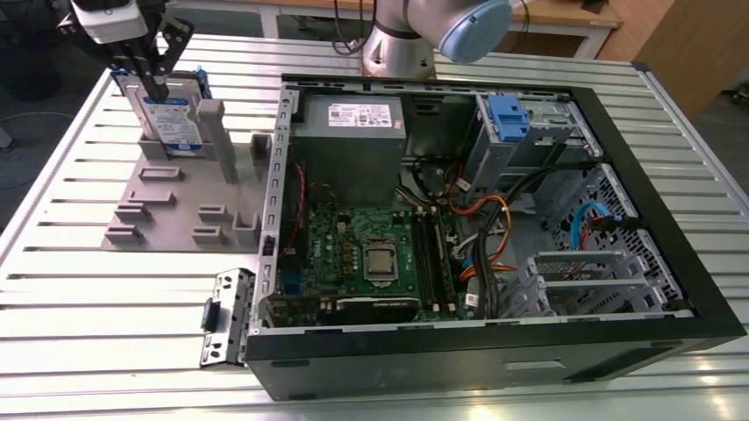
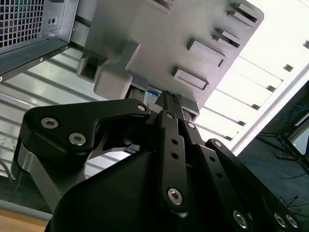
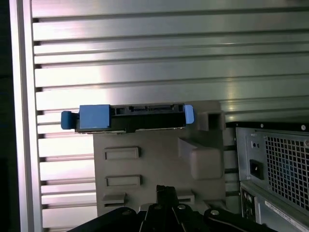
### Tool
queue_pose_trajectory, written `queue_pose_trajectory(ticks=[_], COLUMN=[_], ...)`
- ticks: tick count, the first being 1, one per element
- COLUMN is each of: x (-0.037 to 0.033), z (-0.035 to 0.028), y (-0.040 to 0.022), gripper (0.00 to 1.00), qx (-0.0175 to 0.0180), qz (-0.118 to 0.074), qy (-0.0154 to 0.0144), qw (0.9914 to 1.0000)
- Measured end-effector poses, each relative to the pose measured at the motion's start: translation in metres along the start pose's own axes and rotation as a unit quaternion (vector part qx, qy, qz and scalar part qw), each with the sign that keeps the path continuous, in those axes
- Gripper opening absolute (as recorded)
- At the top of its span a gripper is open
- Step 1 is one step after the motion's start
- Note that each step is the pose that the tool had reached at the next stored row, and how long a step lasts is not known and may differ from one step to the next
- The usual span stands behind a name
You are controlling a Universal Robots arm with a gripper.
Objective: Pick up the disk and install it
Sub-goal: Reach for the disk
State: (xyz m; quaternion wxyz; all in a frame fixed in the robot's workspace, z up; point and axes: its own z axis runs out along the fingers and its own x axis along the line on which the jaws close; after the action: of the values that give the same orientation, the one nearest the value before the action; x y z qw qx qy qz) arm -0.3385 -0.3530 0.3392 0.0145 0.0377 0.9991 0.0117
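The disk [image 1: 172, 118] stands on its edge in the grey stand [image 1: 164, 215]; the fingers [image 2: 172, 130] hang over the stand, near the disk, pressed together, holding nothing; the disk looks hard, a bit heavy, easy to hurt; best grabbed by its flat sides.

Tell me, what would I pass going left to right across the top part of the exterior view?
disk → grey box with a white sticker → blue clip → black case wall
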Motion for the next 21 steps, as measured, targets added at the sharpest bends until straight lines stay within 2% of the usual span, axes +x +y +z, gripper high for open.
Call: queue_pose_trajectory(ticks=[7,12,14,21], x=[0.0059,0.0072,0.0076,0.0178], z=[0.0024,0.0044,0.005,0.0071], y=[0.0013,0.0127,0.0153,0.0161], gripper=[0.1,0.1,0.1,0.1], qx=[0.0004,0.0092,0.0106,0.0107], qz=[0.0,0.0,0.0,0.0], qy=[0.0,-0.0007,-0.0007,-0.0008], qw=[1.0,0.99996,0.99994,0.99994])
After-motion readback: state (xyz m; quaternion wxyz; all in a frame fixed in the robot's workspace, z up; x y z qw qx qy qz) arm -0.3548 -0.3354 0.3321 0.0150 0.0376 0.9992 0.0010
